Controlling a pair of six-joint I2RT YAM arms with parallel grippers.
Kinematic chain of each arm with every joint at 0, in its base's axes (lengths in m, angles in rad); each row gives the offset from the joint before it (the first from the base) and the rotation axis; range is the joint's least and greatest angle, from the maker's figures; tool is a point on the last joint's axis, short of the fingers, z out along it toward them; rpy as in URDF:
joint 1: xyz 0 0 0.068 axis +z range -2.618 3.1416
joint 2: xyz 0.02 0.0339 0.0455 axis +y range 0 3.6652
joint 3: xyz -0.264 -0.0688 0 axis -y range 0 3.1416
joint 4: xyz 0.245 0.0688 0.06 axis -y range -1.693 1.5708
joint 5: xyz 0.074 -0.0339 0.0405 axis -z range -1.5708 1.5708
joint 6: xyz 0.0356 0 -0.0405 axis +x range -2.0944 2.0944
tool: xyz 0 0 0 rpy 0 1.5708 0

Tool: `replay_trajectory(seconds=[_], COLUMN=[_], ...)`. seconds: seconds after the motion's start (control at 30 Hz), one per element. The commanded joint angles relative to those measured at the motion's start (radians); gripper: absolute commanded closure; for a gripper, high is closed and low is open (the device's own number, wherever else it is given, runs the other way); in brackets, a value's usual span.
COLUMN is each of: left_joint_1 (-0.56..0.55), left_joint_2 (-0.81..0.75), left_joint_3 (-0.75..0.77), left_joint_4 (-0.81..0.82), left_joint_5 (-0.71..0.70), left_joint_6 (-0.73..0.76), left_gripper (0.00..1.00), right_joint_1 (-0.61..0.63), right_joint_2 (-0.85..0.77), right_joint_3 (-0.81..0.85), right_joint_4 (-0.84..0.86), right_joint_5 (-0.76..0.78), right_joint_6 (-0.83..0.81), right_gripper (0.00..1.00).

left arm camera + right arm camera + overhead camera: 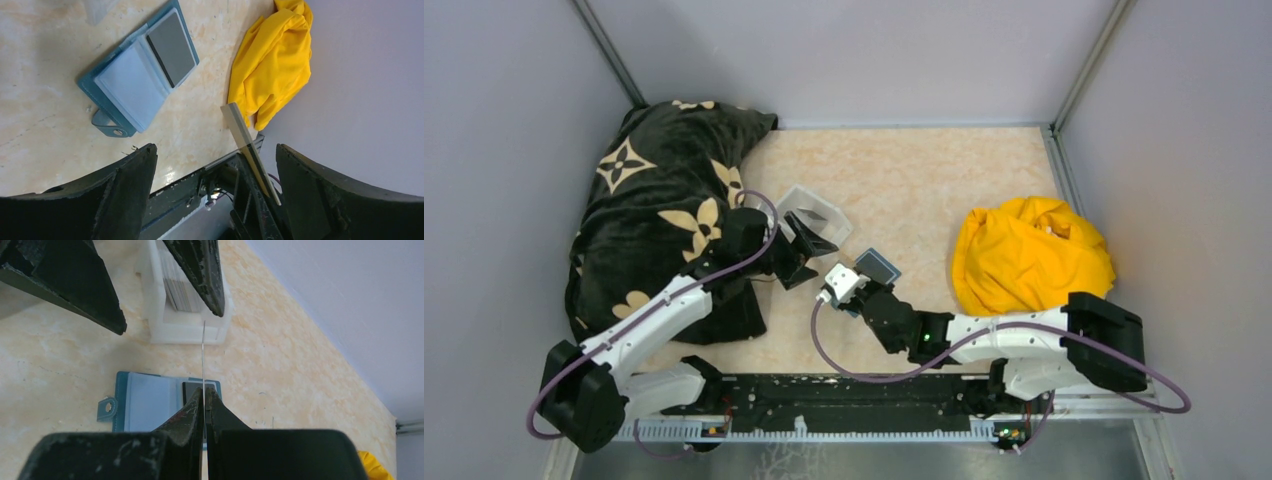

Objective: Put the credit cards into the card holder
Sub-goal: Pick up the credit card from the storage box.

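- Right gripper clamped on one credit card, edge-up, over the open card holder lying flat on the desk
- Left gripper wide apart at the white tray holding more cards

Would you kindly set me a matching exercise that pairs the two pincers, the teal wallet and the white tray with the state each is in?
Things
1. left pincer
2. right pincer
3. flat teal-blue folding card holder
4. small clear-white plastic tray

States
A. holds a stack of cards
B. shut on a thin flat card held on edge
C. lies open on the table, a grey card in it
D. jaws wide apart, holding nothing

Pairs: 1-D, 2-B, 3-C, 4-A
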Motion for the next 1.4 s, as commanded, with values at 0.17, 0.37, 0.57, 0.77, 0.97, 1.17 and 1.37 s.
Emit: replay_trajectory(seconds=[0.17,0.37,0.57,0.77,0.97,1.17,1.37], left_joint_1=[0.003,0.004,0.003,0.004,0.004,0.004,0.004], left_joint_2=[0.028,0.042,0.045,0.043,0.044,0.053,0.07], left_joint_3=[0.0,-0.018,-0.049,-0.079,-0.107,-0.137,-0.14], left_joint_4=[0.072,0.101,0.163,0.21,0.266,0.329,0.381], left_joint_5=[0.084,0.105,0.129,0.156,0.185,0.2,0.131], left_joint_6=[-0.076,-0.095,-0.117,-0.143,-0.171,-0.194,-0.134], left_gripper=[0.07,0.12,0.26,0.44,0.73,1.0,1.0], right_joint_1=[0.035,0.045,0.064,0.069,0.078,0.086,0.089], right_joint_2=[0.079,0.108,0.143,0.157,0.176,0.203,0.164], right_joint_3=[0.027,0.046,0.056,0.05,0.035,0.029,0.069], right_joint_4=[0.124,0.157,0.204,0.236,0.275,0.308,0.127], right_joint_5=[0.019,0.008,0.021,0.031,0.053,0.089,0.162], right_joint_6=[-0.065,-0.1,-0.16,-0.2,-0.236,-0.247,-0.056], right_gripper=[1.0,1.0,1.0,1.0,1.0,1.0,0.85])
